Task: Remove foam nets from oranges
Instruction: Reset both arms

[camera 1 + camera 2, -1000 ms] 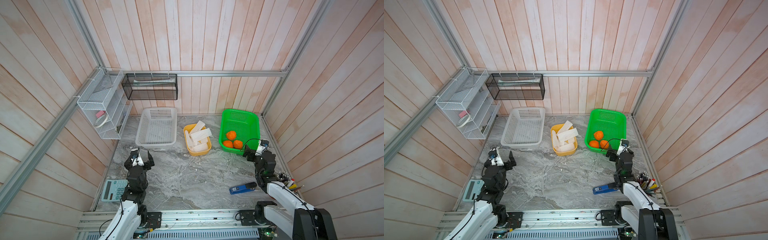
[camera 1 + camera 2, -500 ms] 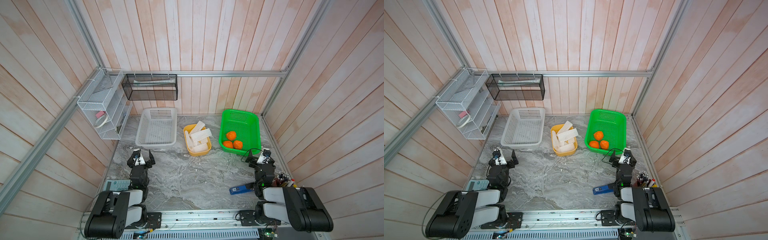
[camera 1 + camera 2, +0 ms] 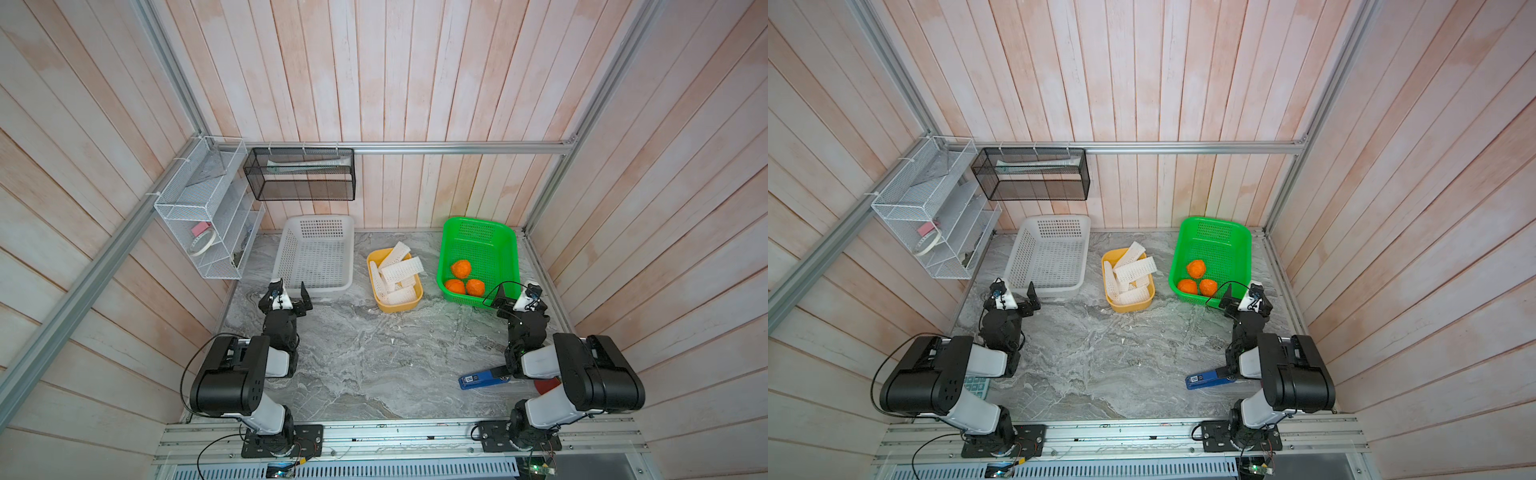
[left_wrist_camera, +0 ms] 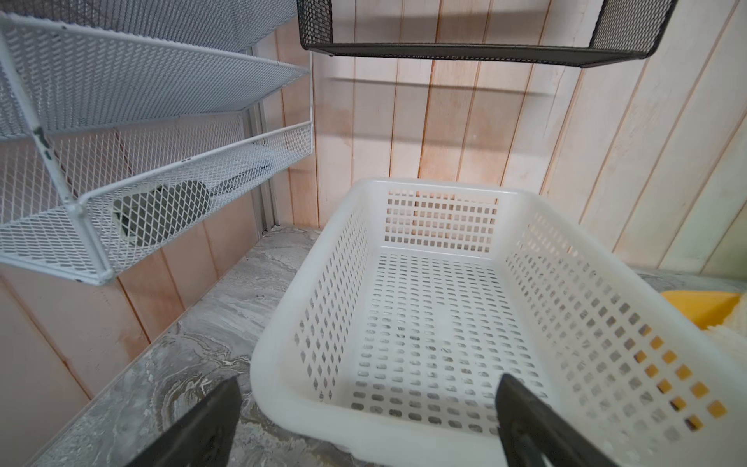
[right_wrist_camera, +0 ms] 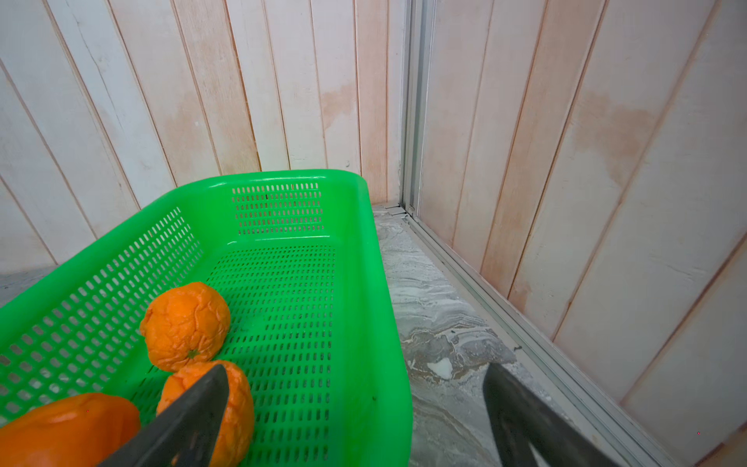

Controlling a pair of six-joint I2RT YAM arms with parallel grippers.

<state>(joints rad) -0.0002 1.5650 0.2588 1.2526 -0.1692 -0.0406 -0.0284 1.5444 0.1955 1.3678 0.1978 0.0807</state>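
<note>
Three round, wrinkle-skinned bare oranges [image 3: 461, 269] sat clustered at the near end of the green perforated plastic basket [image 3: 478, 232]. The white diamond-lattice foam nets [image 3: 401, 270], flattened soft tubes, lay heaped crosswise in the yellow plastic tub [image 3: 399, 306], the topmost lying long-axis across it. The left gripper [image 3: 291, 294] gaped empty before the white perforated basket [image 3: 316, 249]. The right gripper [image 3: 517, 297] gaped empty, before the green basket's near right corner.

No legible text, brand or number in any view. Blue tool [image 3: 484, 378] on the marble table [image 3: 374, 357]: small white label [image 3: 469, 379] with dark code-like marks, too small to read. Calculator [image 3: 975, 384] at the table edge, partly hidden: key characters unresolved.
</note>
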